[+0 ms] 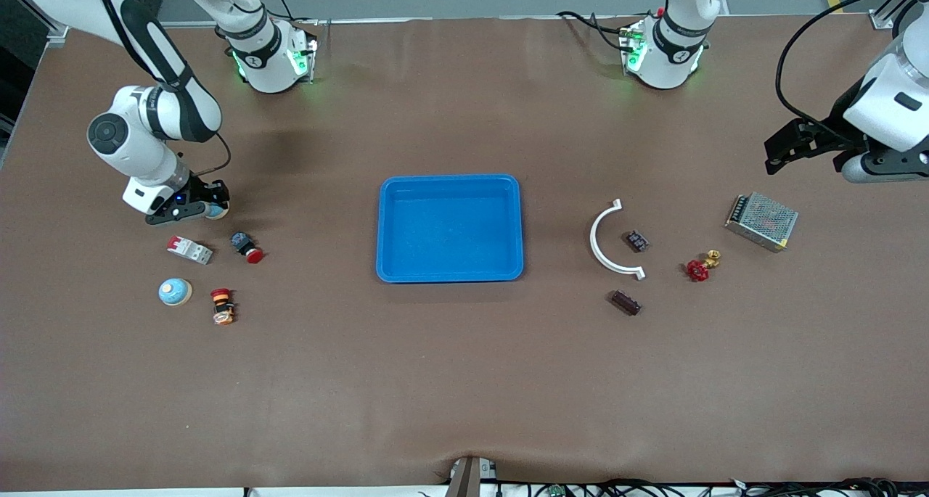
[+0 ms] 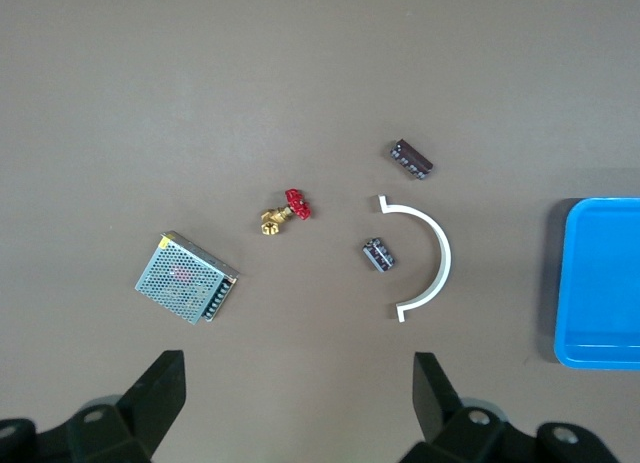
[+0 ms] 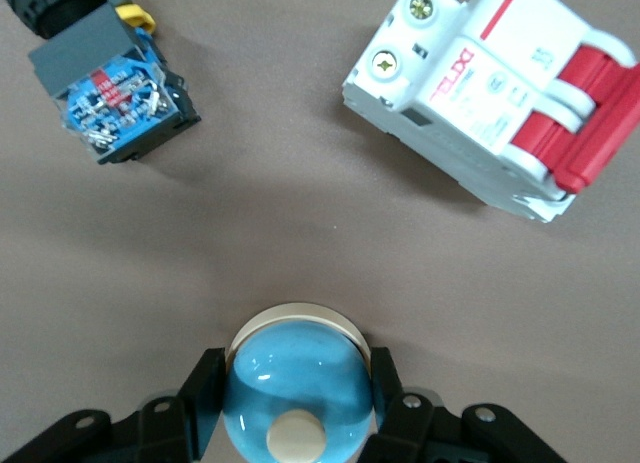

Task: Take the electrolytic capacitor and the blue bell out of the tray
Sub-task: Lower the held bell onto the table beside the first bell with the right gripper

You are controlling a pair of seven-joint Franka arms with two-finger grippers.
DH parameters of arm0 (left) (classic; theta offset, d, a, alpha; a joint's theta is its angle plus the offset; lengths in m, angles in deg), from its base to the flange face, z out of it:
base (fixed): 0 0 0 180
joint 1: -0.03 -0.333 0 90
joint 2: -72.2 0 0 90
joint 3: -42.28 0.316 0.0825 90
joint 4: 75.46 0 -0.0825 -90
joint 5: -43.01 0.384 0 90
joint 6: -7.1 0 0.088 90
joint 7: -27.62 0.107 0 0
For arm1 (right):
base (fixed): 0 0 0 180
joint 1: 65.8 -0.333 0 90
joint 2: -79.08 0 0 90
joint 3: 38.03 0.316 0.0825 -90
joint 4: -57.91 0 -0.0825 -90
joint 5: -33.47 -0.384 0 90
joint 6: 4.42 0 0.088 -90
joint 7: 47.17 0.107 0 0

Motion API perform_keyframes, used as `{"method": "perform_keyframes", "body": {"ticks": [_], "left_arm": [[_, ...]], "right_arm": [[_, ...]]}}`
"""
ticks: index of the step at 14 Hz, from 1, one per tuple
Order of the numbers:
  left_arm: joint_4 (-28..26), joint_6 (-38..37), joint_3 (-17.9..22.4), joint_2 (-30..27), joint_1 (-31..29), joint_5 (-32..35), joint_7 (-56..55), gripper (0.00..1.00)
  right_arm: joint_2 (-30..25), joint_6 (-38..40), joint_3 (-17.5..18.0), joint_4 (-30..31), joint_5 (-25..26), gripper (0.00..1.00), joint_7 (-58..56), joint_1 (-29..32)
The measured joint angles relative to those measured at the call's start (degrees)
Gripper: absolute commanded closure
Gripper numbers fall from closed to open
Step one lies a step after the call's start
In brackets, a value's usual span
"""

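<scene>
Front view: the tray sits mid-surface with nothing in it. The right claw is down low toward the right arm's end of the surface, clamped on a blue bell, well apart from the tray. A second blue bell lies nearer the camera, with a circuit breaker between the two. The left claw hangs over the left arm's end, waiting. Two dark capacitors lie outside the tray, beside a white curved bracket.

Left wrist view: my left claw's fingers stand wide apart, holding nothing. The capacitors lie out ahead of them, one inside the bracket's curve.

Right wrist view: the bell sits squarely between the fingers, dome toward the camera, with bare surface just ahead. The breaker and a push-button switch are farther out. I judge the bell only needs letting go here.
</scene>
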Motion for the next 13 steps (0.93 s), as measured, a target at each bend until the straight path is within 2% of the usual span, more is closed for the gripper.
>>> {"method": "perform_keyframes", "body": {"ticks": [8, 9, 10, 11, 13], "left_arm": [[-0.02, -0.95, 0.02, -1.84, -0.01, -1.12, 4.1, 0.0], [-0.08, -0.96, 0.03, -1.84, -0.01, -1.14, 4.1, 0.0], [-0.13, -0.96, 0.04, -1.84, -0.02, -1.14, 4.1, 0.0], [-0.14, -0.96, 0.04, -1.84, -0.02, -1.15, 4.1, 0.0], [-0.15, -0.96, 0.04, -1.84, -0.02, -1.15, 4.1, 0.0]], "right_arm": [[0.17, -0.73, 0.02, 0.15, 2.88, 1.0, -0.3, 2.78], [0.17, -0.87, 0.03, 0.21, 2.88, 0.88, -0.31, 2.81], [0.17, -0.97, 0.03, 0.26, 2.88, 0.16, -0.32, 2.84], [0.17, -0.99, 0.04, 0.26, 2.89, 0.0, -0.31, 2.85], [0.51, -1.42, 0.03, 0.29, 2.88, 0.0, -0.27, 3.1]]}}
